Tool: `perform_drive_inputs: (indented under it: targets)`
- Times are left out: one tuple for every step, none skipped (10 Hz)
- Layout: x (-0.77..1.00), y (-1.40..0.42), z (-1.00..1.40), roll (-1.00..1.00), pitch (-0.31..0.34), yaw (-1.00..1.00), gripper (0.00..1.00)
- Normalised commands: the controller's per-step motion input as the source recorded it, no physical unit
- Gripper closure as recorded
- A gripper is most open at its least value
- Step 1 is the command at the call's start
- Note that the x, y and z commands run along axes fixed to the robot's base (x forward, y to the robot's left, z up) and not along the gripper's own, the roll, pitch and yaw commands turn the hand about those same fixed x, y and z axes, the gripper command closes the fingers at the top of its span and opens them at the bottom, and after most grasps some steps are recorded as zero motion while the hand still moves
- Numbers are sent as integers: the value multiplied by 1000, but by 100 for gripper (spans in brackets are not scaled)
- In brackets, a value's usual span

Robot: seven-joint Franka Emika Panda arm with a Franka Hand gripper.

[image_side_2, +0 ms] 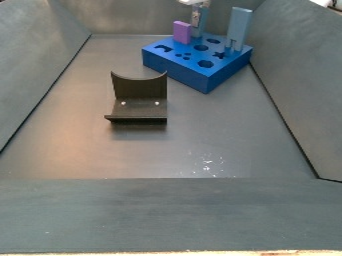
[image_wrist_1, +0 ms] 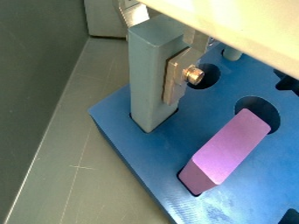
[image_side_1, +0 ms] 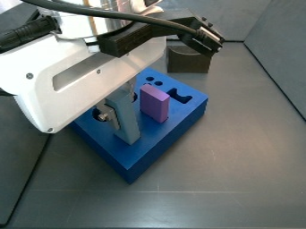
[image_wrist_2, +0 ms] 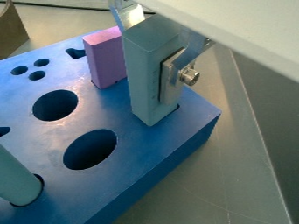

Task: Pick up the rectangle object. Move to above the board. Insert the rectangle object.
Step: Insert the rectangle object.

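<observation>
Wrist views show the hand (image_wrist_1: 163, 74) pinching 1 rectangle object (image_wrist_1: 151, 74) upright in 1 board (image_wrist_1: 152, 157).

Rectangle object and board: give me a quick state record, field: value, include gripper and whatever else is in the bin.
gripper: over the board's corner, fingers on the bar
rectangle object: upright, lower end in the board
board: bright blue slab, round holes open
pink block: seated in a board slot, upright
sky-blue bar: upright on the board's far side
fixture: on the floor, apart from the board
insertion depth: cannot tell
</observation>
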Motion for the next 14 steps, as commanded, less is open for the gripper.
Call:
perform_drive_inputs:
  targets:
    - [0, 0, -1000, 20, -6, 0, 100]
    - [0, -29, 0, 0, 23, 0, 100]
    - [120, 0, -123, 0, 77, 0, 100]
    - [0, 29, -1000, 43, -57, 0, 100]
    - [-86, 94, -1000, 40, -97, -89, 100]
    - [0, 0, -20, -17, 0, 0, 100]
    - [0, -29, -451, 0, -323, 0, 100]
    - [820, -449, -714, 506, 34, 29, 100]
    - [409, -434, -417, 766, -200, 183, 100]
    - [0, 0, 0, 17, 0, 0, 100]
    - [363, -111, -237, 117, 363, 0, 100]
    - [503, -180, -74, 346, 1000, 0, 100]
    - [414, -117, 0, 340, 1000, 0, 100]
    - [331, -103, 0, 240, 1000, 0, 100]
